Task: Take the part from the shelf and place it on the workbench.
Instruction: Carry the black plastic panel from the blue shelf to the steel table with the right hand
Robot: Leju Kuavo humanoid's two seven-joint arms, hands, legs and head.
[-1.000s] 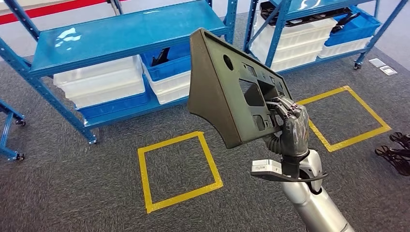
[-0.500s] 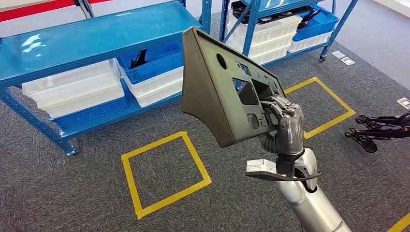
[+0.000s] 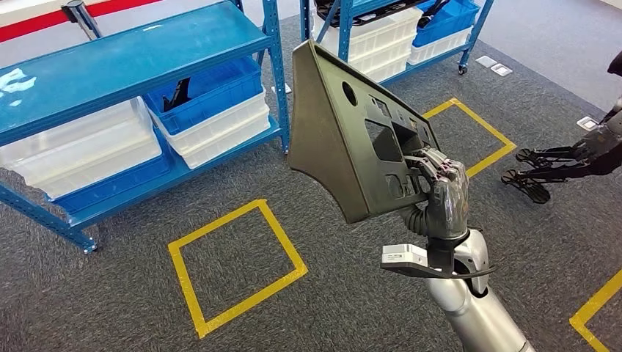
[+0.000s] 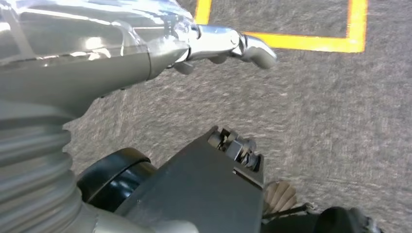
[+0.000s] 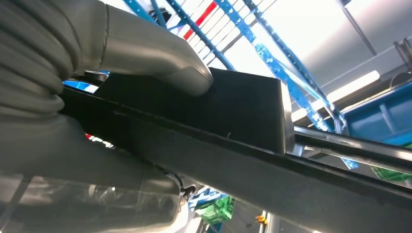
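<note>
The grey carpeted floor fills the scene, marked with a yellow taped square near the middle and another yellow outline farther to the right. On the far left stands a blue shelf holding white bins and a blue crate on its lower level; a second blue shelf with more white bins stands at the far centre. At the far right edge a dark machine with wheeled legs rests on the floor.

The part, a large dark panel with cut-out openings, is held upright in the air at centre, above the floor and well apart from both shelves. The right robot hand grips its lower near edge, fingers curled through an opening, thumb pressed on the panel's face in the right wrist view.

The left robot hand hangs over the carpet with nothing in it; its fingers are stretched out open.
</note>
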